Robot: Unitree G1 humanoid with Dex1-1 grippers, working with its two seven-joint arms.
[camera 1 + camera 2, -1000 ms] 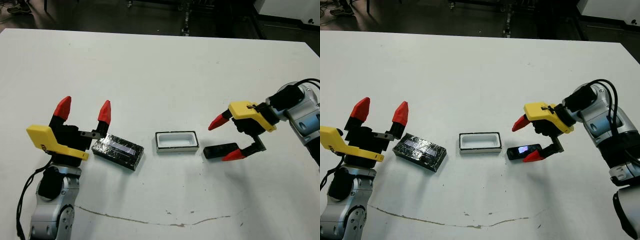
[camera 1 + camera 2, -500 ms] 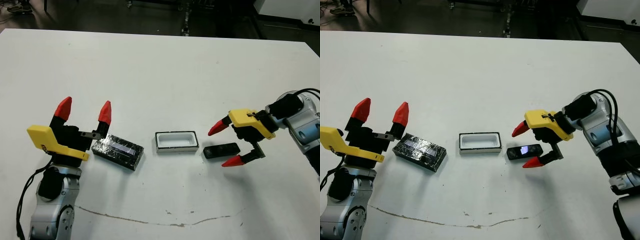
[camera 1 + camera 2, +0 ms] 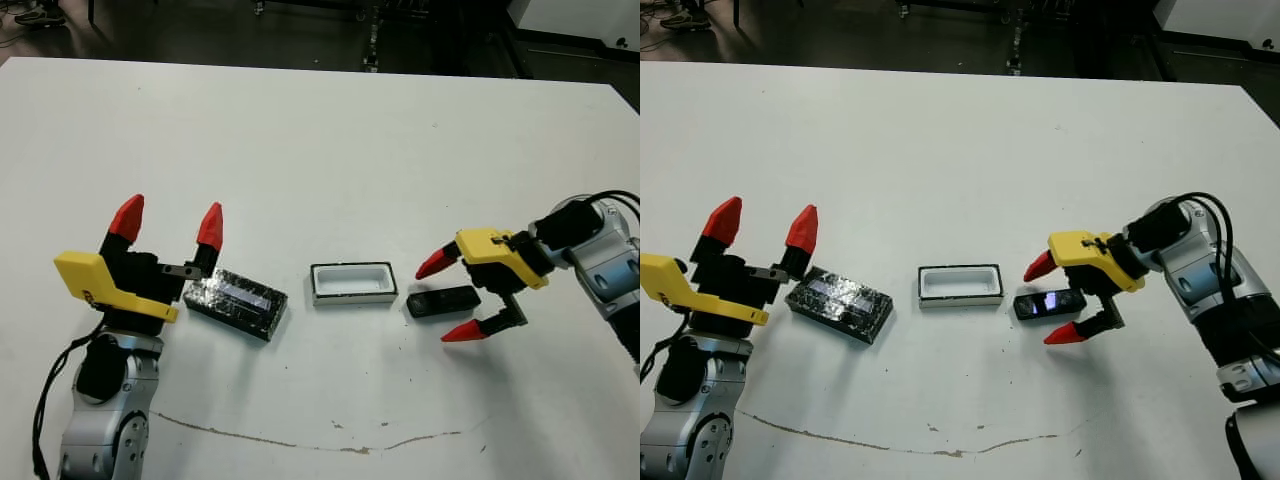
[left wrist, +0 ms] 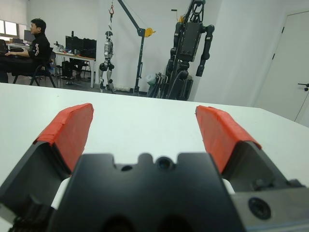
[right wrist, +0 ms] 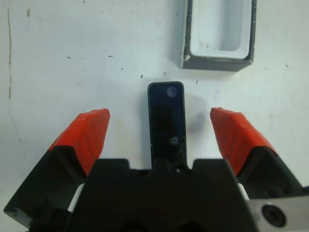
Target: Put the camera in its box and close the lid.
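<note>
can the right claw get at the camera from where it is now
Probably yes. The right claw is open with the camera lying lengthwise between its fingers, on bare table. Nothing lies between them; the box sits just past the camera's far end.

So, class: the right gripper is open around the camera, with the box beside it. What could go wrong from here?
1. The camera lies flat on the table, so the right gripper may pinch poorly and slip.
2. The box sits close to the camera's end; a nudge could push it.
3. The lid lies right by the left gripper, which could knock it.
</note>
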